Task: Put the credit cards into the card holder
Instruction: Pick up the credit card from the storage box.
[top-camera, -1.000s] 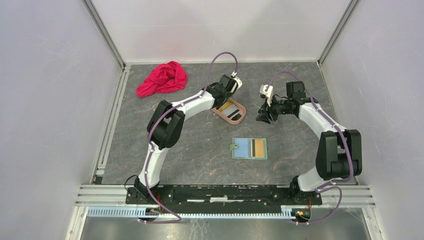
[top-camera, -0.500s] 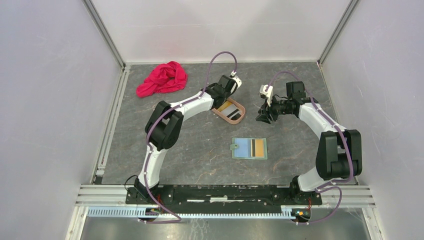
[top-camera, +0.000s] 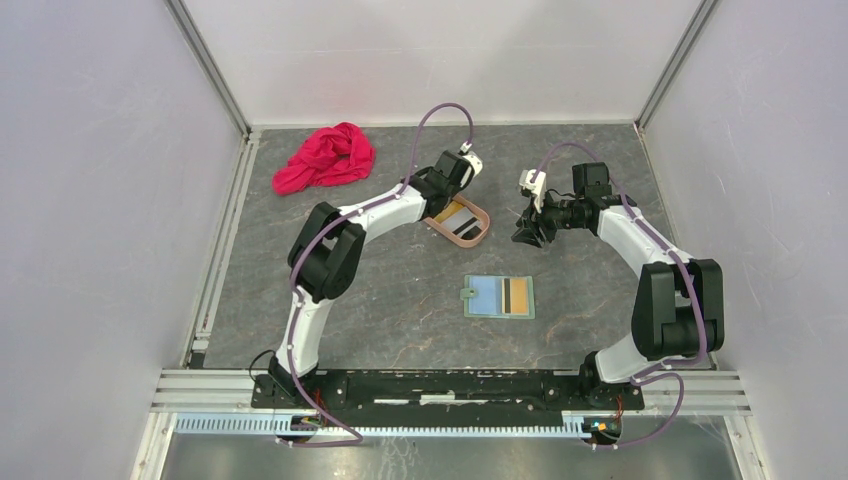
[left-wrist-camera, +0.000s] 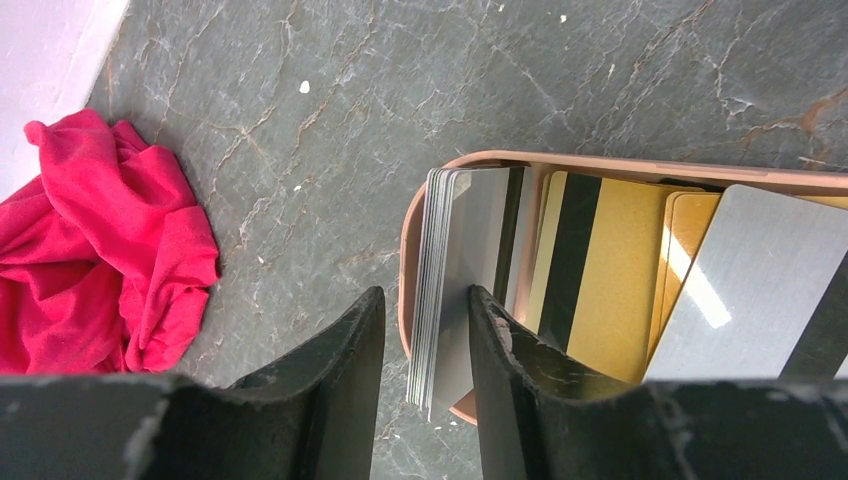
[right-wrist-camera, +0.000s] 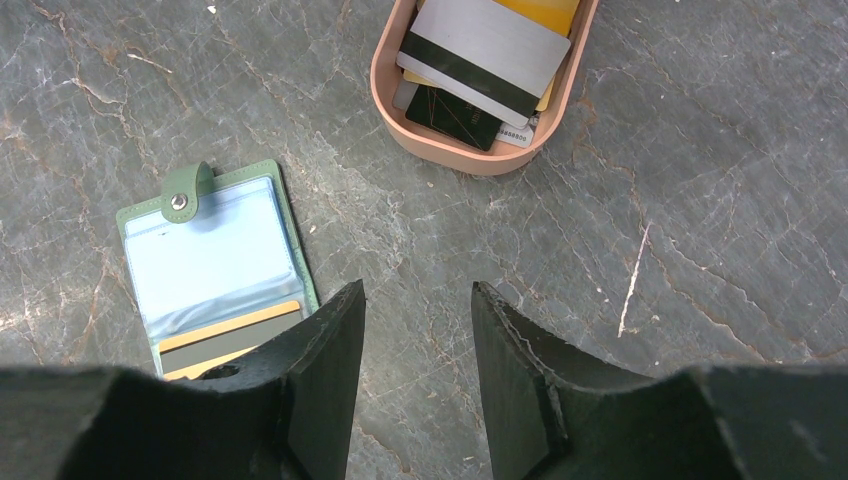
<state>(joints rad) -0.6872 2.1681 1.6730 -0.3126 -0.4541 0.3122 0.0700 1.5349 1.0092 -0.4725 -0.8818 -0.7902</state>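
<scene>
The credit cards (left-wrist-camera: 600, 260) lie in a pinkish-tan tray (left-wrist-camera: 600, 160): gold, grey and striped ones. A stack of grey cards (left-wrist-camera: 452, 260) stands on edge at the tray's left end. My left gripper (left-wrist-camera: 424, 295) is open and straddles that stack. Its right finger (left-wrist-camera: 500, 350) touches the grey face inside the tray. Its left finger (left-wrist-camera: 350, 350) is outside the rim, a small gap away. The card holder (top-camera: 500, 296) lies open on the table, light blue inside, with an orange card in a pocket (right-wrist-camera: 230, 325). My right gripper (right-wrist-camera: 417, 290) hangs open and empty over bare table to the right of the tray.
A crumpled red cloth (top-camera: 325, 158) lies at the back left of the table, also in the left wrist view (left-wrist-camera: 100, 250). White walls with metal rails enclose the table on three sides. The tray (top-camera: 460, 222) sits between the two grippers.
The left gripper's jaws have narrowed a little around the upright grey cards, and the left arm has shifted slightly. The right arm has not moved.
</scene>
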